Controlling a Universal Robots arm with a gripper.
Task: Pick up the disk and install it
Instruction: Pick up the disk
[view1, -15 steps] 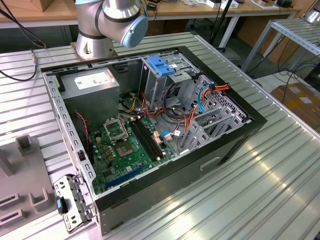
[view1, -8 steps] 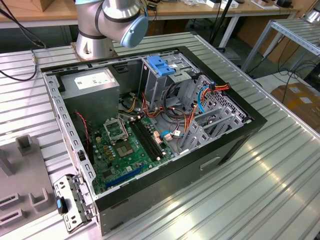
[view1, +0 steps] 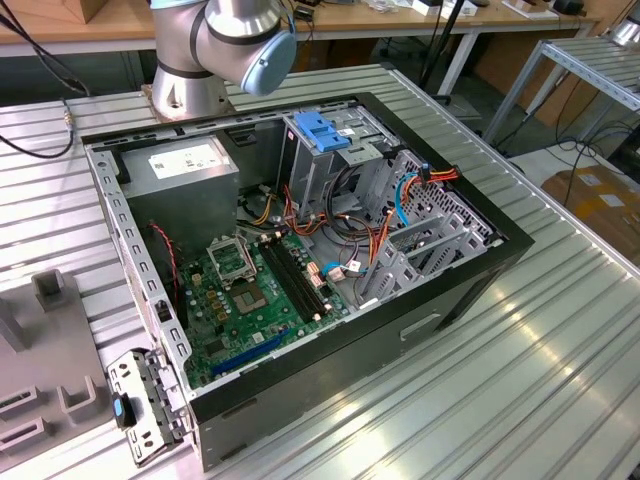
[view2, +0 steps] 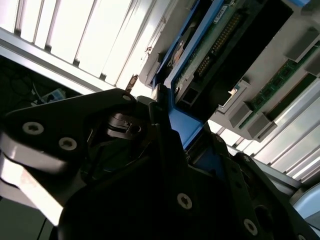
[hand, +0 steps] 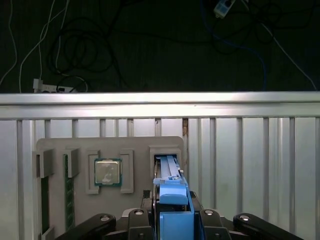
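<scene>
First wrist view: the black gripper (hand: 173, 216) is clamped on the blue-railed silver metal disk (hand: 169, 172), which stands in a slot of the grey plastic tray (hand: 135, 145). I think the lift should go straight along the slot, without tilt.

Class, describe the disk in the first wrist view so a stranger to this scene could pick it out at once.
Find the grey tray lying on the ribbed metal table. The disk stands on edge in the slot beside the square chip, at the end effector. Unlike the flat chip and the green memory stick, it has a bright blue end tab.
</scene>
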